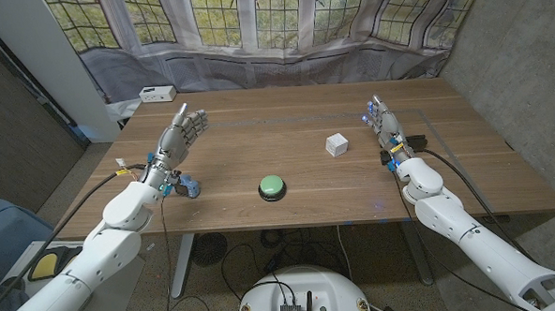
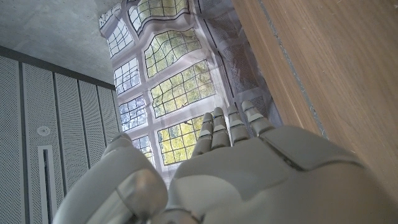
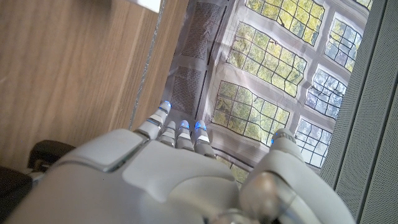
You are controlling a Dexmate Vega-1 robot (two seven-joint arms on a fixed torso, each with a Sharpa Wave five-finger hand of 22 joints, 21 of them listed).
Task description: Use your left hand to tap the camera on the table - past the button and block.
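The left hand is raised above the left part of the wooden worktop, its fingers loosely spread and slightly curled, holding and touching nothing. In the left wrist view the same hand shows from the back, fingers side by side and reaching toward the window backdrop.

The right hand is up over the right side of the worktop, fingers extended close together, empty; in the right wrist view the hand has its fingertips glowing blue.

The green button sits near the front middle of the worktop. The white block lies farther back and to the right, between the button and the right hand, touching neither. A small white box-like device, too small to tell what it is, rests at the far left corner, well apart from the left hand.

Behind the worktop hangs a printed backdrop of leaded windows with greenery; grey walls stand at both sides.
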